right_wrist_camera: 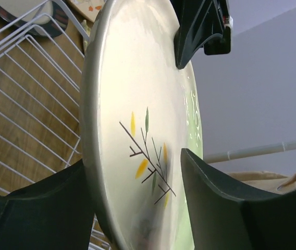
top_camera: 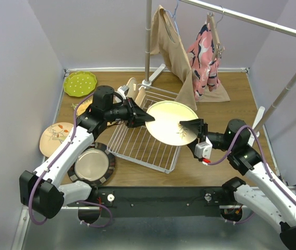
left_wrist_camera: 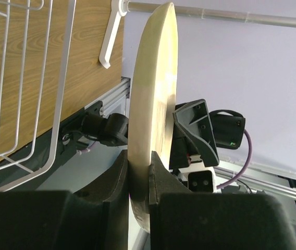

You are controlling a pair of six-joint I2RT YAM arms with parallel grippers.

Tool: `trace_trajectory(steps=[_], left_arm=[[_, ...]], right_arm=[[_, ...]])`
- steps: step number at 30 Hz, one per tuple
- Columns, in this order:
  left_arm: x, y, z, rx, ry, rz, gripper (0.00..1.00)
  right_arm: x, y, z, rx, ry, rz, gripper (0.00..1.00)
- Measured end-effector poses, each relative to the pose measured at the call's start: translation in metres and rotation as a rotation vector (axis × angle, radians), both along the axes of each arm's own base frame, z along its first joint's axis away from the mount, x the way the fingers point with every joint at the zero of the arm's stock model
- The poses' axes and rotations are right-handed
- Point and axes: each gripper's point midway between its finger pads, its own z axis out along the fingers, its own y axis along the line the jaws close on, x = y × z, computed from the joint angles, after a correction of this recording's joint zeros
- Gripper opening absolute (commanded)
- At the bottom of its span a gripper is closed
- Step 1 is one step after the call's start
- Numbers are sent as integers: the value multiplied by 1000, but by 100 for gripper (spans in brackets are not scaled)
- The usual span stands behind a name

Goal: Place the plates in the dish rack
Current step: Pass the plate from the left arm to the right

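Arms reach inward over the white wire dish rack. The left gripper clamps the pale round sprig-painted plate; the right gripper straddles its opposite rim, grip unclear.

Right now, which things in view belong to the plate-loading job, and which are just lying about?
Job: dish rack; leaf-sprig plate, between the left gripper and right gripper; lime dotted plate; tan floral plate; dark-rimmed silvery plate.

Lying about: clothes rail; tan garment; pink patterned garment.
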Motion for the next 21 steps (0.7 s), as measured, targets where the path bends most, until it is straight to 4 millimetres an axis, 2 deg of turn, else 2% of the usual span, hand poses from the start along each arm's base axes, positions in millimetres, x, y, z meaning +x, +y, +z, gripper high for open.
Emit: trace_trajectory(steps=[7,13,16,21], left_arm=[[-1,3,-4,-6,16,12,0],[-4,5,0,-39,74,29,0],[-5,5,-1,-46,126,36,0],[-3,7,-2,-44,129,45,0]], right_arm=[[1,1,3,7,-7,-30,42],[-3,-4,18,25,-81,-51,24],[-5,-4,20,18,-116,-44,26],[-1,-1,17,9,-108,-44,38]])
